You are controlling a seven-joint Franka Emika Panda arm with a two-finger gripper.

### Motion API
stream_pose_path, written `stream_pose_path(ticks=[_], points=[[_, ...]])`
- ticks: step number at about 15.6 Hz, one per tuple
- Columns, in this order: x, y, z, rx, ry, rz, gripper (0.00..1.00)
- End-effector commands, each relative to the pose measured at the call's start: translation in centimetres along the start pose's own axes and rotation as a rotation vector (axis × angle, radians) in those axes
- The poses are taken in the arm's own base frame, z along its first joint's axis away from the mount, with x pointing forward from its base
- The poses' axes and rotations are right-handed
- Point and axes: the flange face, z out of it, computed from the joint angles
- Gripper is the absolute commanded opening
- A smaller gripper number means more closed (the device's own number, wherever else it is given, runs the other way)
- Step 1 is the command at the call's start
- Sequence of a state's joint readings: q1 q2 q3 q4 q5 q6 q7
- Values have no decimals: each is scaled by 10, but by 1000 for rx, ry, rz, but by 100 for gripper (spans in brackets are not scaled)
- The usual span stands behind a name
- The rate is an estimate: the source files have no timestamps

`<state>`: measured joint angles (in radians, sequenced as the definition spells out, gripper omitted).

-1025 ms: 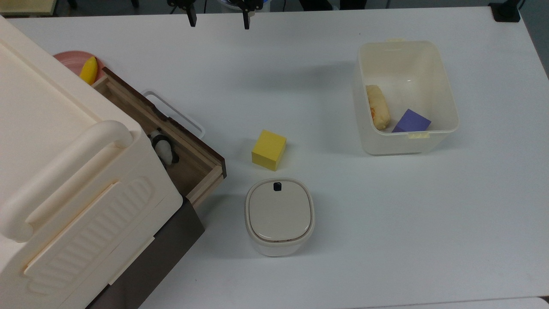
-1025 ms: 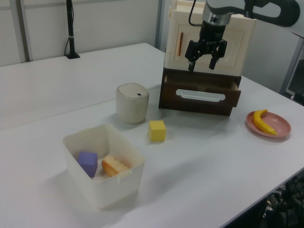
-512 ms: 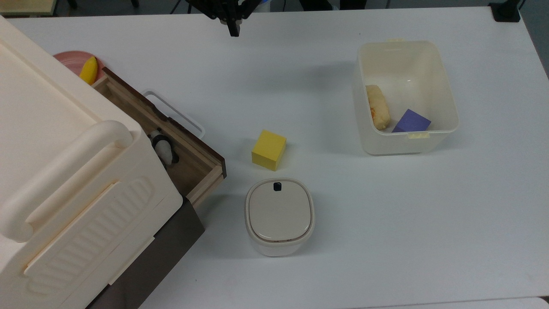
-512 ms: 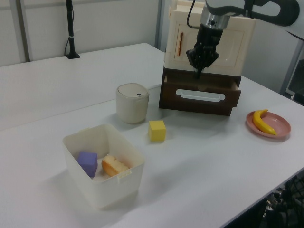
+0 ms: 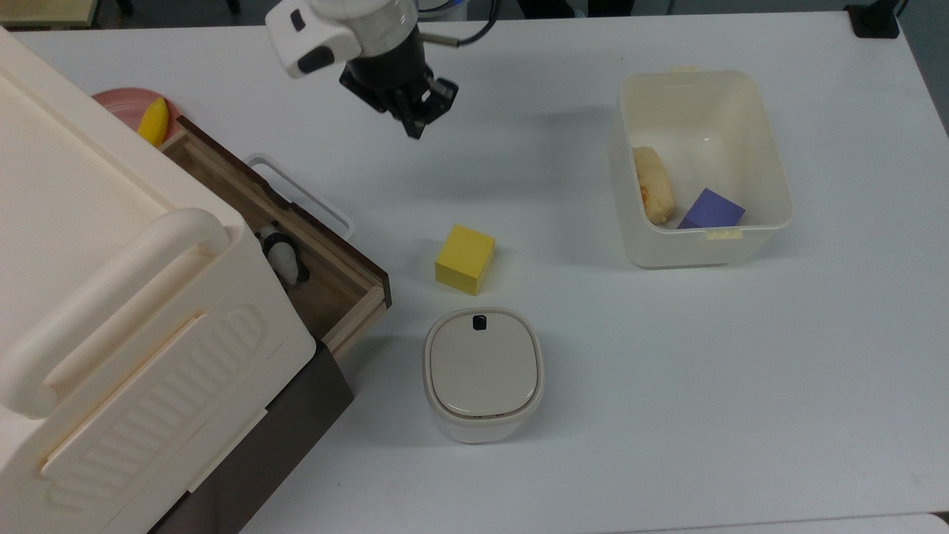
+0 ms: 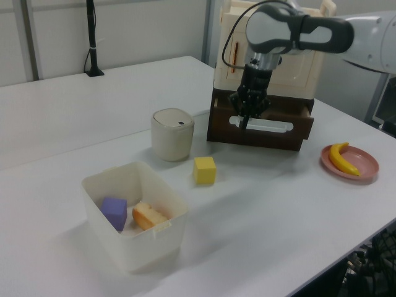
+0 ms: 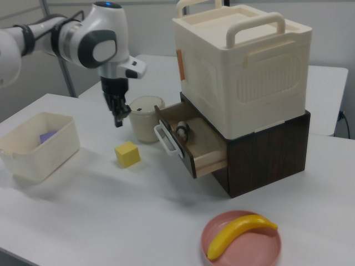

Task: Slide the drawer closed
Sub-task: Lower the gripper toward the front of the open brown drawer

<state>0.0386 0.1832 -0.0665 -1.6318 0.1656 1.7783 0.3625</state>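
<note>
Right view: one drawer (image 7: 191,145) stands open beside the pincer (image 7: 118,121), fingers together; one yellow cube (image 7: 127,154) lies below it. A small toy (image 7: 181,131) inside is hard to make out.

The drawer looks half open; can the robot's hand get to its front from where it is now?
Probably yes. The hand, fingers shut, hangs above the table in front of the open drawer, and nothing stands between them. The yellow cube and lidded pot sit off to the sides.
</note>
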Motion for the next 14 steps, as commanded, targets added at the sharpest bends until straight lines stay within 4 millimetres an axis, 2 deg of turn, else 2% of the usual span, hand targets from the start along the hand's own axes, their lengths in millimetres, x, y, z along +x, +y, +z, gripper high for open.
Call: stream_pose_path(ticks=[1, 3, 6, 9, 14], points=[[26, 16, 14, 48, 58, 247, 0], [32, 21, 26, 40, 53, 276, 0], [45, 39, 30, 42, 80, 341, 0], [55, 48, 44, 24, 76, 353, 0], [77, 68, 54, 22, 132, 380, 0]])
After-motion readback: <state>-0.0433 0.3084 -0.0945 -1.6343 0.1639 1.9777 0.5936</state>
